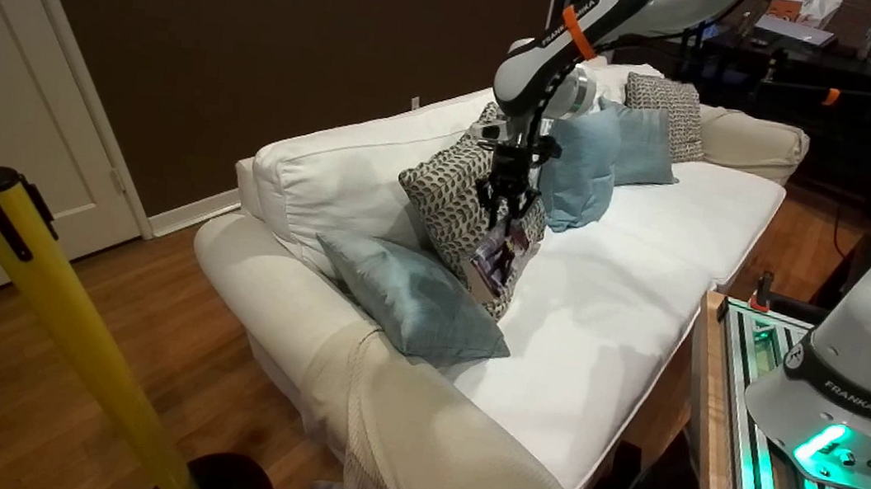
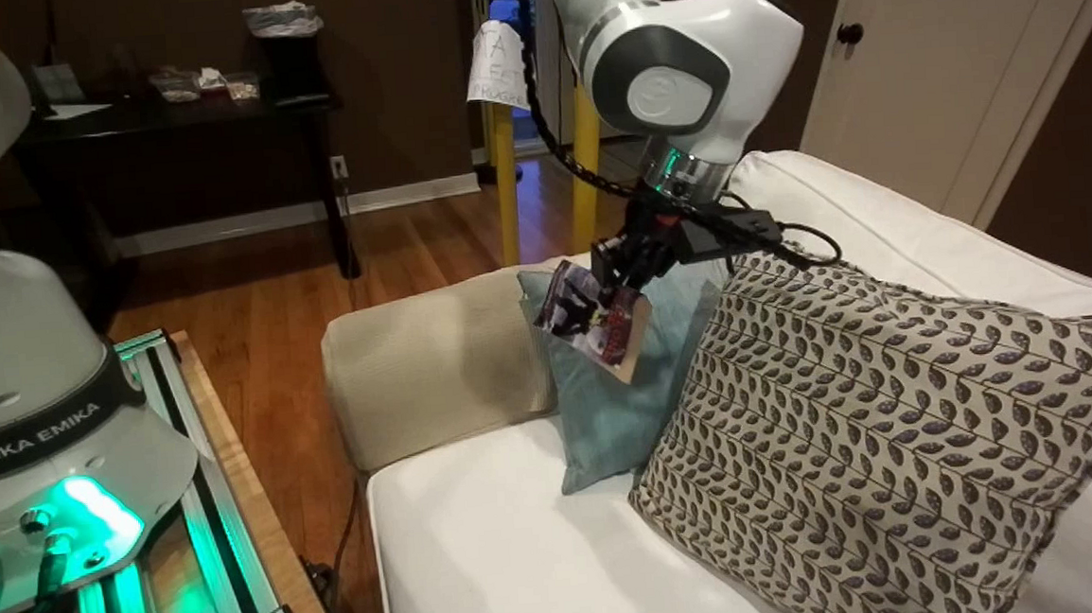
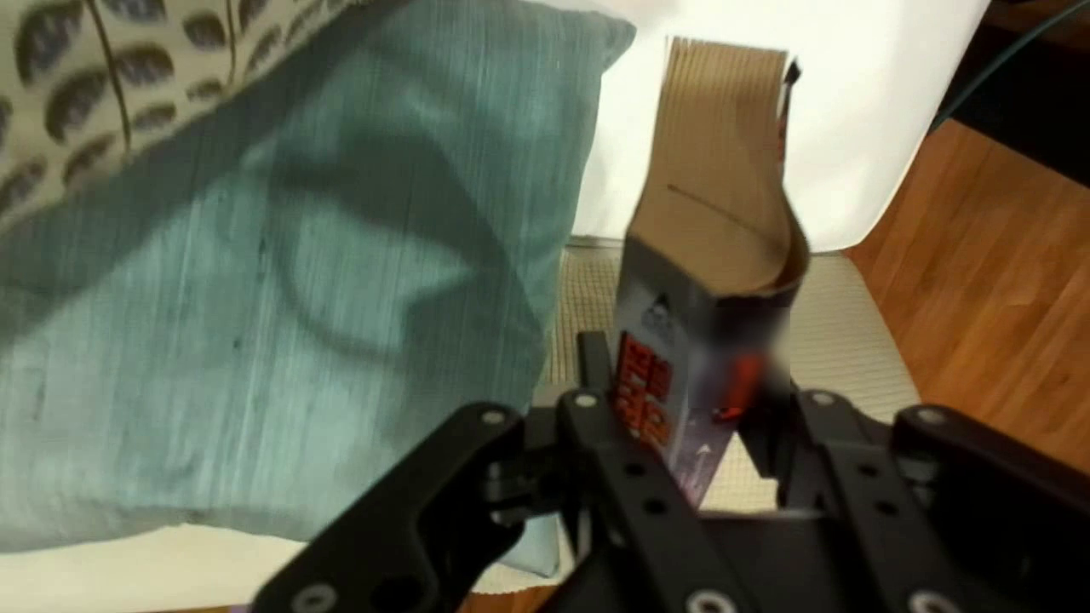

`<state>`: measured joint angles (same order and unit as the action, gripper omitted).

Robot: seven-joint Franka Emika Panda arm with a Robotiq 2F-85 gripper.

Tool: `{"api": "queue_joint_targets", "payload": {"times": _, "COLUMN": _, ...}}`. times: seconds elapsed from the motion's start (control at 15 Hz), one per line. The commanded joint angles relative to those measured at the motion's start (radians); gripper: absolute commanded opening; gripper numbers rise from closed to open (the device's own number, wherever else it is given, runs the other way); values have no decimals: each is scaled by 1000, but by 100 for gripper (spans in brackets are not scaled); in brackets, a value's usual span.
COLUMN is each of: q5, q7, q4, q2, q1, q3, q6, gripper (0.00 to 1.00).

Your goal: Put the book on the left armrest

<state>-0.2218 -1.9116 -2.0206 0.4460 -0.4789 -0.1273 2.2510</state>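
Observation:
The book (image 1: 502, 257) is a paperback with a dark purple cover, red lettering and pale page edges. My gripper (image 1: 504, 213) is shut on it and holds it tilted in the air, as both exterior views show, with the book (image 2: 590, 321) hanging below the gripper (image 2: 622, 283). In the wrist view the book (image 3: 719, 170) stands between the fingers of the gripper (image 3: 685, 400), its page edges facing the camera. The left armrest (image 1: 393, 389), cream with loose fabric, is at the near end of the sofa; it also shows in an exterior view (image 2: 436, 370), beyond the book.
A blue cushion (image 1: 416, 300) leans by the armrest, below the book. A patterned grey cushion (image 2: 894, 418) stands beside it against the backrest (image 1: 354, 160). More cushions (image 1: 639, 141) lie farther along. A yellow post (image 1: 75, 333) stands outside the armrest.

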Motion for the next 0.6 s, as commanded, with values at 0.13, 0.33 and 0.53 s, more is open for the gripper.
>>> {"api": "queue_joint_targets", "payload": {"times": 0.13, "q5": 145, "q7": 57, "q4": -68, "q2": -64, "q1": 238, "q3": 56, "q6": -47, "gripper": 13}}
{"api": "queue_joint_targets", "payload": {"times": 0.33, "q5": 223, "q7": 92, "q4": -73, "q2": -60, "q1": 327, "q3": 44, "q6": -55, "gripper": 13}}
{"api": "queue_joint_targets", "payload": {"times": 0.53, "q5": 173, "q7": 76, "q4": -51, "q2": -36, "q1": 320, "q3": 44, "q6": -40, "gripper": 38}}
